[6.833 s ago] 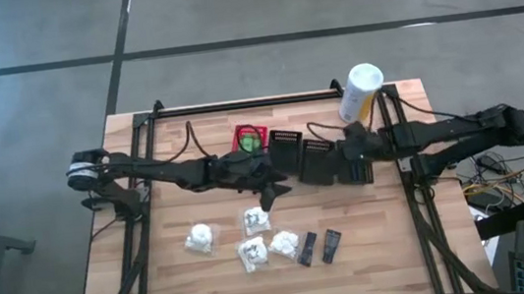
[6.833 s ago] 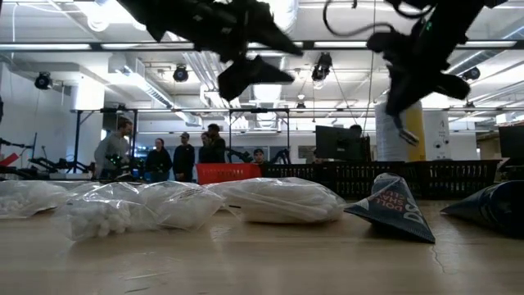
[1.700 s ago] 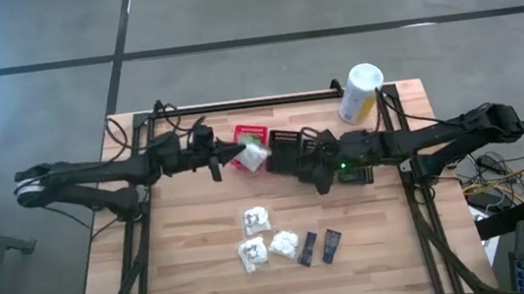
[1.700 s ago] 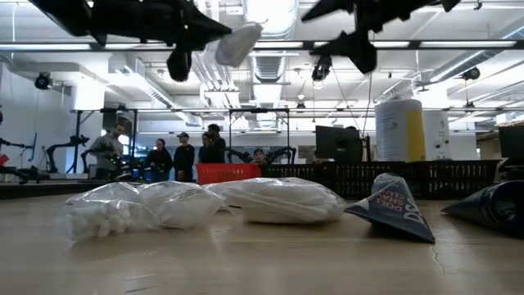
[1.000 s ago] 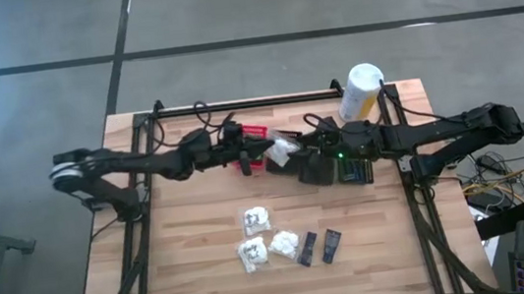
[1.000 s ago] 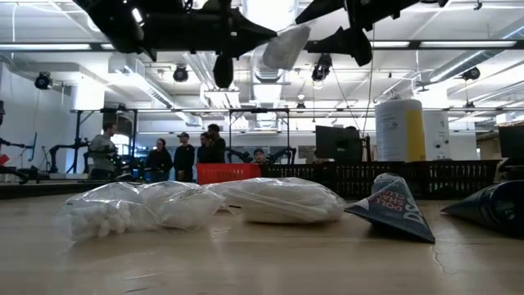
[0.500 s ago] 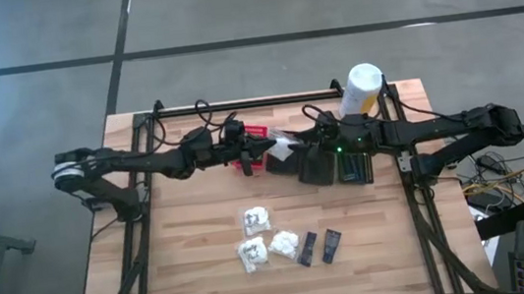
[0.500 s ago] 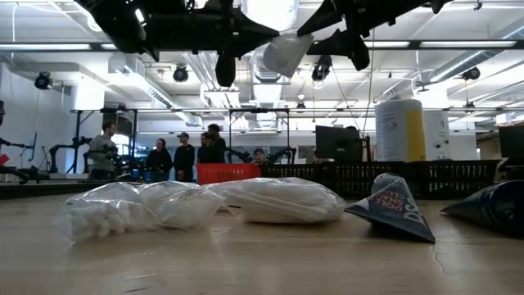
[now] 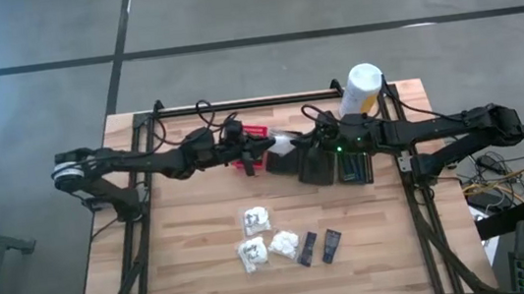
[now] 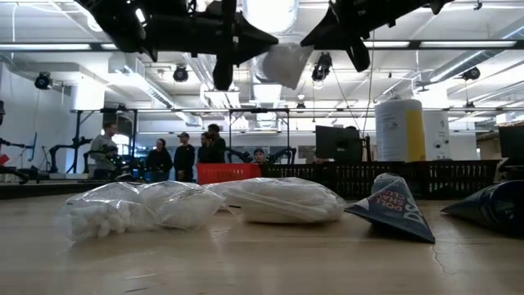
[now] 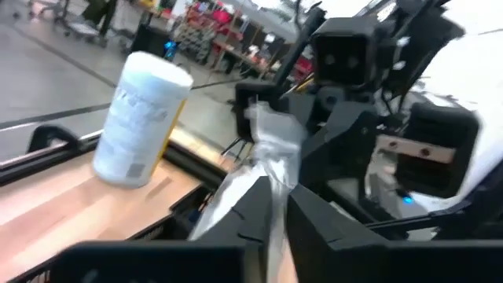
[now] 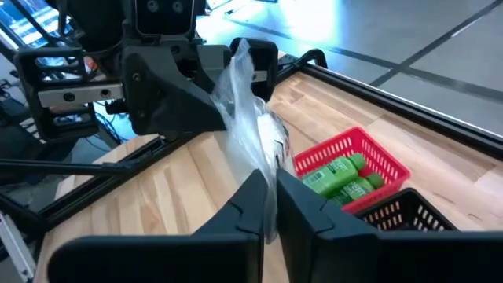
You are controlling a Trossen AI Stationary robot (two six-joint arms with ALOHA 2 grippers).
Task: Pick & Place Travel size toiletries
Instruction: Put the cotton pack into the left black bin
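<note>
The left gripper (image 9: pixel 264 145) reaches in from the left over the back of the wooden surface (image 9: pixel 197 273), above the red basket (image 9: pixel 251 133), and pinches one end of a white crinkly plastic pouch (image 9: pixel 285 144) held in the air. The right gripper (image 9: pixel 303 144) meets it from the other side, its fingers (image 12: pixel 255 200) closed narrowly on the same pouch (image 12: pixel 250 130), so the pouch (image 10: pixel 282 61) hangs between the two grippers, well above the surface. In the right wrist view the red basket (image 12: pixel 357 169) holds green bottles (image 12: pixel 338 177), whose print is too small to read, and a black basket (image 12: pixel 409 216) sits just beside it. In the high view two black baskets (image 9: pixel 328 164) lie under the right arm. The white-and-yellow canister (image 9: pixel 360 91) stands at the back right corner, near the edge; its label text cannot be read. Toward the front, three more white pouches (image 9: pixel 258 238) lie clustered, with two slim black packets (image 9: pixel 318 246) just beside them on the right. The low view shows a dark packet (image 10: pixel 391 209) with pale lettering that cannot be made out. The front left and the front right of the surface lie bare. People (image 10: pixel 176 160) stand in the room beyond.
</note>
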